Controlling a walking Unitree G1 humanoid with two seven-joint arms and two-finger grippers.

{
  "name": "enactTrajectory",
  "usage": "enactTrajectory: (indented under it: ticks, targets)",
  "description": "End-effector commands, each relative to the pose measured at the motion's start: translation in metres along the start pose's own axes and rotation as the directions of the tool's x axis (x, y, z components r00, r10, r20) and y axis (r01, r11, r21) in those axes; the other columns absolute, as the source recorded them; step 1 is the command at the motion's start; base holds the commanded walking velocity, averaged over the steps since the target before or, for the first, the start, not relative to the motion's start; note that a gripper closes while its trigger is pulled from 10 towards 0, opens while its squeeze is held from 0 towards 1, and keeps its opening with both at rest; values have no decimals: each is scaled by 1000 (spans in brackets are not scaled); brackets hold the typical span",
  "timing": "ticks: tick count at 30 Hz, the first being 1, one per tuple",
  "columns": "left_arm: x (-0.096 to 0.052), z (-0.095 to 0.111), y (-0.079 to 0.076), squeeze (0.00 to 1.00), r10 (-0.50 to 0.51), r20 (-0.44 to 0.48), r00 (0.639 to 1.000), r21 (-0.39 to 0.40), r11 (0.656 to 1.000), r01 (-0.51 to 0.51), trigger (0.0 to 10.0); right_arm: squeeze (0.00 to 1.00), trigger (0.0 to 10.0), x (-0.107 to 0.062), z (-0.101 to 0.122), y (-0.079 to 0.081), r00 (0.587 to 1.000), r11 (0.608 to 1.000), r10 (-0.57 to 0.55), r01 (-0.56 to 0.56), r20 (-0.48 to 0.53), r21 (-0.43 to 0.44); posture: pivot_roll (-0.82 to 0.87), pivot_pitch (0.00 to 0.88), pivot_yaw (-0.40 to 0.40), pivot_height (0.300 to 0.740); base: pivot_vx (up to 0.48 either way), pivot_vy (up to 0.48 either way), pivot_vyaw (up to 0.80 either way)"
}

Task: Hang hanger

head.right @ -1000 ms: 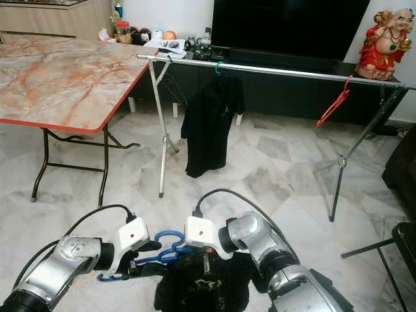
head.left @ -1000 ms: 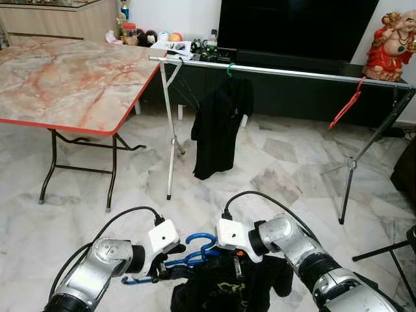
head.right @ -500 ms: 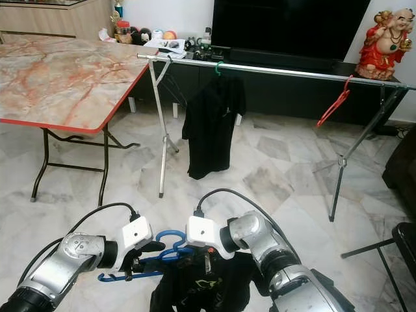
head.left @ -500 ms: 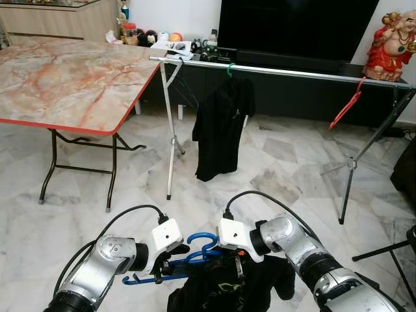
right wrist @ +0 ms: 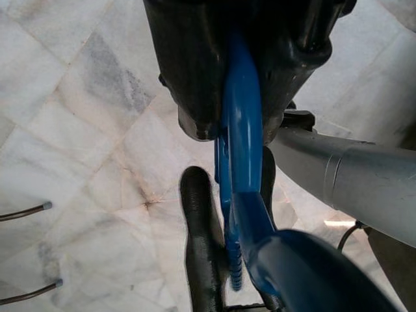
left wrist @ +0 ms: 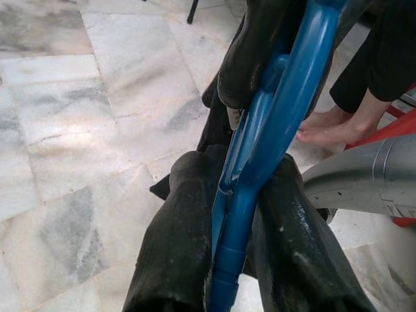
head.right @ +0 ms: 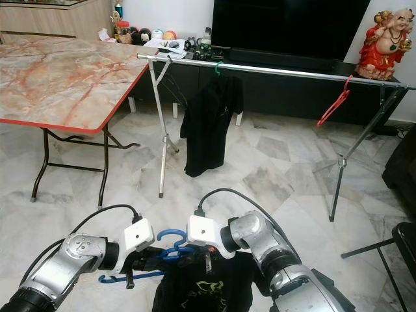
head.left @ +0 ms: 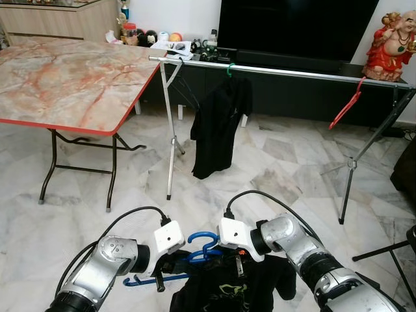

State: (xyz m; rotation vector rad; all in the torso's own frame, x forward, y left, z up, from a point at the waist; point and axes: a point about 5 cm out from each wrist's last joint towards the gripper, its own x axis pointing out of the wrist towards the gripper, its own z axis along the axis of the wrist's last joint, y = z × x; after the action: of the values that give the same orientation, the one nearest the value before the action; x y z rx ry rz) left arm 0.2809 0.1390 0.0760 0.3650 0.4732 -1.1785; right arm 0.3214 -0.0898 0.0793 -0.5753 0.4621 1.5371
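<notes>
A blue hanger [head.left: 200, 249] with a black shirt [head.left: 227, 291] draped on it is held low in front of me, well above the floor. My left gripper [head.left: 168, 268] is shut on the hanger's left arm, and its fingers [left wrist: 175, 240] press the blue bar [left wrist: 260, 169] from both sides. My right gripper [head.left: 238, 262] is shut on the hanger near its hook, clamping the blue plastic [right wrist: 242, 149]. The silver rail [head.left: 292, 73] of a drying rack runs across the room well ahead of and above both grippers.
On the rail hang a black shirt [head.left: 218, 127] on a green hanger and a bare red hanger [head.left: 346, 104]. A marble-topped folding table [head.left: 65, 78] stands at the left. Behind the rail are a TV [head.left: 292, 29] and a red statue [head.left: 390, 45]. A person's bare feet [left wrist: 325, 130] stand close by.
My left gripper has shifted slightly right along the blue hanger. The black shirt on the rail has swayed a little. My right gripper has held its place.
</notes>
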Motion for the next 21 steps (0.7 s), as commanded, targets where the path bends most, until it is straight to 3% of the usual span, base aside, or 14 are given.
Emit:
enactTrajectory:
  ticks: [1,12,13,14,21]
  targets:
    - [-1,6,3,0,31,26,999,9,999,-31,0,0,10000,2,2,2,1000,1000,23,-23,12,-5,164,17,-100,740,0,0,0]
    - [0,7,2,0,26,40,999,4,1000,-27,0,0,10000,-1,0,2,1000,1000,31,-31,6,3,161,18,-100,740,0,0,0]
    - [1,7,2,0,24,43,999,2,1000,-24,0,635,10000,-3,0,2,999,999,51,-51,13,11,161,18,-100,740,0,0,0]
    - [1,7,1,0,23,44,999,1,1000,-23,0,1000,10000,-3,0,2,998,998,56,-56,15,11,161,18,-100,740,0,0,0]
    - [1,4,1,0,26,46,999,-9,1000,-26,0,1000,10000,-11,0,-1,999,999,44,-44,6,9,151,21,-103,740,0,0,0]
